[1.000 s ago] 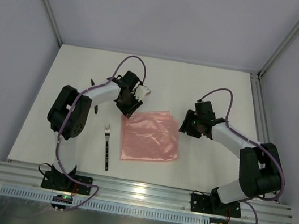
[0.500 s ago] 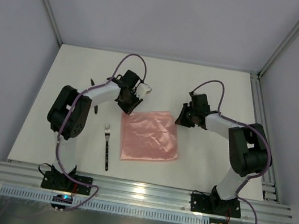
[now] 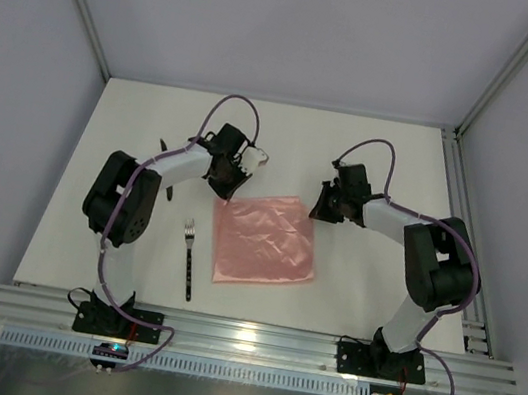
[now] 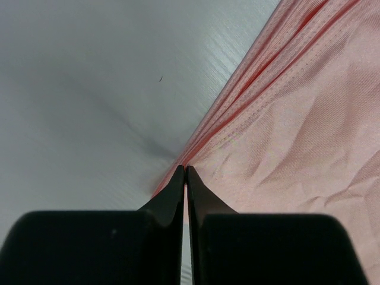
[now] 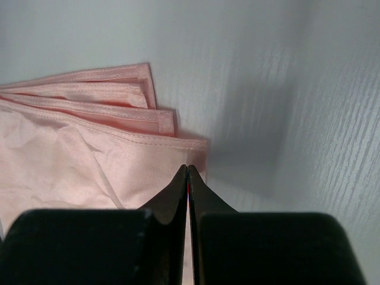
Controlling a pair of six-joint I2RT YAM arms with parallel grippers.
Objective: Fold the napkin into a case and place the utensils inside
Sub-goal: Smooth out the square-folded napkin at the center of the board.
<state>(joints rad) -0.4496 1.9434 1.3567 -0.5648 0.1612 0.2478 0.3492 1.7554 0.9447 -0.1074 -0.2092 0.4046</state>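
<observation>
One napkin [image 3: 267, 241] lay flat at the middle of the table [image 3: 371, 165], already doubled over: the right wrist view showed four hemmed edges stepped at its far right corner. Two grippers were on it, one per far corner. The left gripper [image 3: 225, 194] had its jaws pressed together on the far left corner, and the right gripper [image 3: 316, 212] was likewise pinched on the far right corner. One fork [image 3: 190, 258] lay just left of the napkin, apart from it, tines pointing far.
</observation>
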